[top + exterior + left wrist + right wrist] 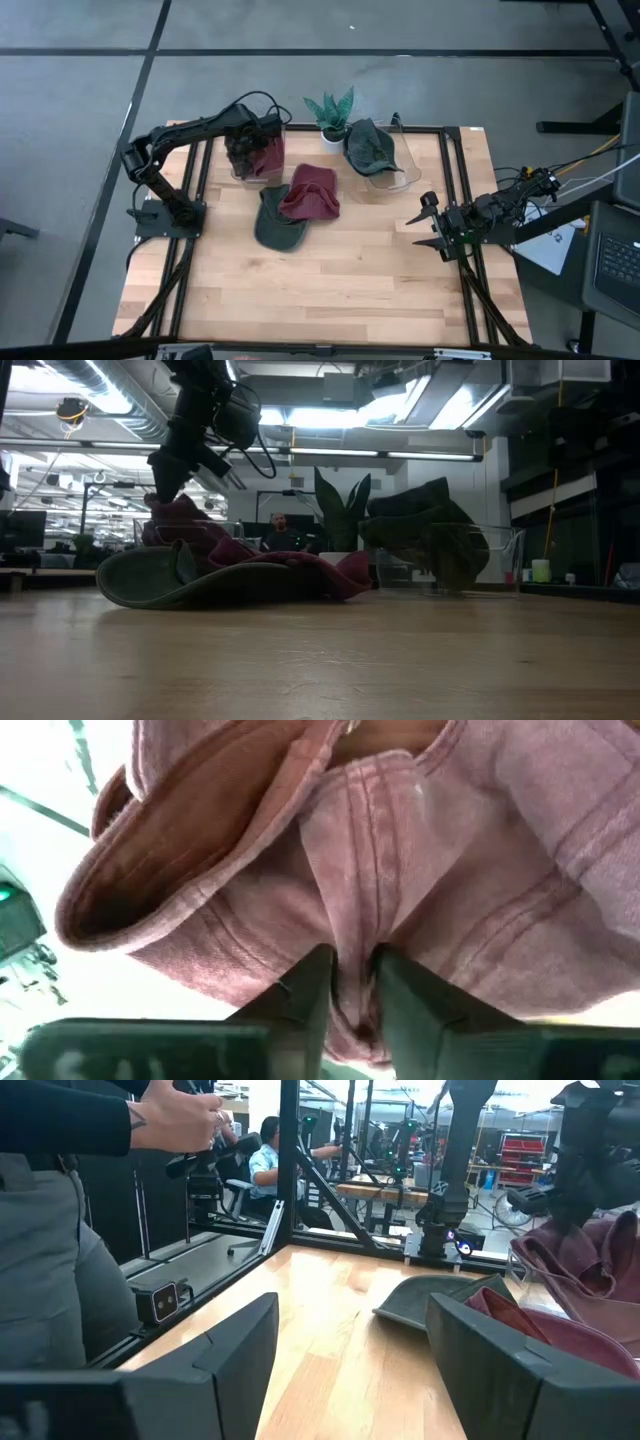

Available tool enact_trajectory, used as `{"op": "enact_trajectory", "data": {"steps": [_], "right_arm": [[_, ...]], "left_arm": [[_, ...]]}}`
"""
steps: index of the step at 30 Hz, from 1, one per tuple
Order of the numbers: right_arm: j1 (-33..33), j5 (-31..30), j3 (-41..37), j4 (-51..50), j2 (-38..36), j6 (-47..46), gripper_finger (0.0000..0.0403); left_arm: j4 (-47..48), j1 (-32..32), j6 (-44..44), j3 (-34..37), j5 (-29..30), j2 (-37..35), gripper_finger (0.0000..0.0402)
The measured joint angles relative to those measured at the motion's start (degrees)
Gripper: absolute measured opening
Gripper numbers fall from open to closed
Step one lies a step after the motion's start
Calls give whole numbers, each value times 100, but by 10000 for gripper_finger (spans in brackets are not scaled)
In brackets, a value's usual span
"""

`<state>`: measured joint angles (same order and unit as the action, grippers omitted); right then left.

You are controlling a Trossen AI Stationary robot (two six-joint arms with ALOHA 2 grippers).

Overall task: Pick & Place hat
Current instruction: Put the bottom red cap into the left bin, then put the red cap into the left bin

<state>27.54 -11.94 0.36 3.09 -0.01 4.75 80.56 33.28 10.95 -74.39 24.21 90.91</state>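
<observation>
A maroon hat (262,157) sits in a clear bin (240,175) at the table's far left. My left gripper (243,150) comes down into that bin and is shut on this hat (250,870). A second maroon hat (312,192) lies with its edge on a dark green hat (276,225) on the table's middle. Another green hat (372,146) rests in a second clear bin (405,178) at the far right. My right gripper (432,224) is open near the right edge, away from all hats. My left gripper pinches a raised fold of the maroon hat's crown (352,935) between its two fingers (300,995). It comes from above, slanting down into the bin. The brim (150,870) curls open beside the fold. Whether the hat is lifted off the bin floor, I cannot tell.
A small potted plant (332,112) stands at the far edge between the two bins. Bare wood covers the near half of the table (330,290). A person's arm (120,1120) shows beyond the table in the right wrist view.
</observation>
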Motion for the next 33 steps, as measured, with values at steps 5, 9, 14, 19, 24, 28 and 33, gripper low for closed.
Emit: {"op": "enact_trajectory", "data": {"steps": [5,9,14,19,24,28,33], "right_arm": [[0,-1,0,0,0,0,252],[0,-1,0,0,0,0,252],[1,-1,0,0,0,0,252],[1,-1,0,0,0,0,252],[-1,-1,0,-1,0,0,252],[1,-1,0,0,0,0,252],[0,0,0,-1,0,0,252]], "left_arm": [[-11,0,-204,0,7,-2,134],[-25,0,-491,0,53,-2,181],[-121,0,-593,0,92,-4,232],[-143,-67,-730,-56,214,-74,257],[-154,-184,-729,-167,350,-334,260],[-157,-318,-724,-332,382,-571,260],[-447,-603,-334,-444,476,-883,260]]}}
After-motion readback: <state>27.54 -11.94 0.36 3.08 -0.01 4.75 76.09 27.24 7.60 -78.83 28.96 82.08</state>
